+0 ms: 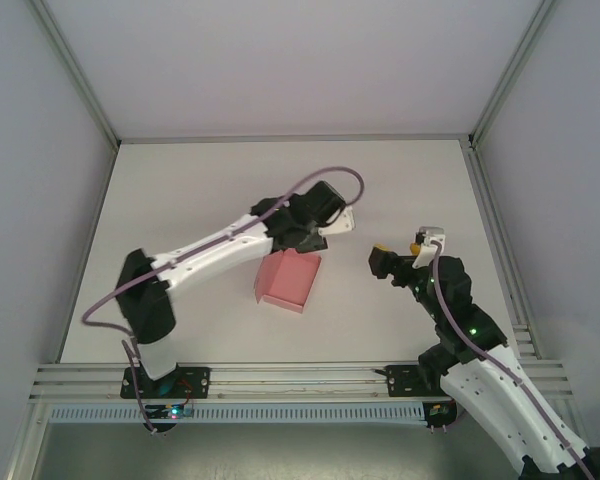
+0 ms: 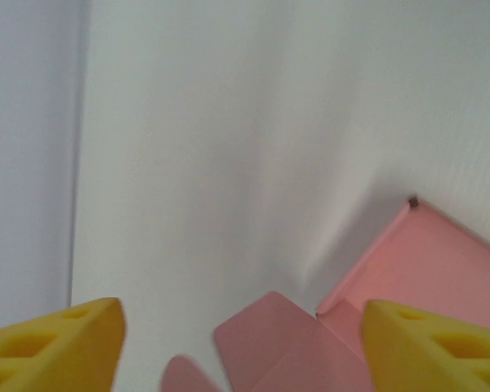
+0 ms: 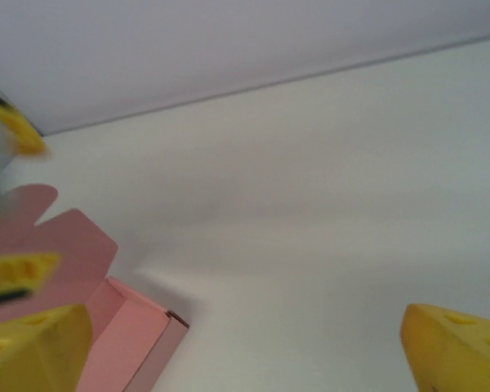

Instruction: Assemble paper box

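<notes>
The paper box is a small pink card box lying mid-table, its flaps loose at the far end. My left gripper hovers over that far end. In the left wrist view my left gripper is open, its yellow fingers wide apart, and a pink flap lies below the gap, untouched. My right gripper hangs to the right of the box, apart from it. In the right wrist view my right gripper is open with bare table between its fingers, and the paper box shows at lower left.
The white table is walled by pale panels on three sides, with a metal rail along the near edge. The left arm's white link slants across the table left of the box.
</notes>
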Controlling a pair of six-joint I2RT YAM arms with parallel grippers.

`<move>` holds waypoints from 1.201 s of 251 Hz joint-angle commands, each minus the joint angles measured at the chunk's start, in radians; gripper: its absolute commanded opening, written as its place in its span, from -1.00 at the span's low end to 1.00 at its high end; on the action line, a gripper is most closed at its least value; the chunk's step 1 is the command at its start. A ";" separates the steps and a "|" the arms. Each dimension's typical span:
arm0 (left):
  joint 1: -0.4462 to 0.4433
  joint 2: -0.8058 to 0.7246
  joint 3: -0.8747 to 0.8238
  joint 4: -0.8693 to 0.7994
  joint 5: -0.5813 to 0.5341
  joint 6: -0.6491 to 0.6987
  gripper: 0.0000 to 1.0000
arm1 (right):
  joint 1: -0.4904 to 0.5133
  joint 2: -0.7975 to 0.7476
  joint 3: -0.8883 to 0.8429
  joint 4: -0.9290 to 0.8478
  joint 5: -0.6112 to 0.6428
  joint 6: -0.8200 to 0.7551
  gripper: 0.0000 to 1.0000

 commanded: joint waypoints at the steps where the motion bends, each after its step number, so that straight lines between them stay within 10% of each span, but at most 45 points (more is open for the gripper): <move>1: 0.083 -0.152 -0.052 0.123 0.032 -0.257 0.78 | -0.010 0.080 0.034 -0.011 -0.037 0.015 0.79; 68: 0.590 -0.335 -0.382 0.147 0.077 -0.910 1.00 | 0.027 0.477 0.107 0.032 -0.058 0.048 0.28; 94: 0.686 -0.300 -0.509 0.163 0.190 -0.993 0.54 | 0.089 0.654 0.158 0.059 -0.033 0.041 -0.07; 149: 0.668 -0.133 -0.645 0.422 0.679 -0.990 -0.12 | 0.153 0.966 0.260 0.139 -0.065 0.029 -0.43; 301: 0.476 0.144 -0.544 0.497 0.865 -0.968 -0.61 | 0.214 1.258 0.365 0.361 -0.268 0.079 -0.64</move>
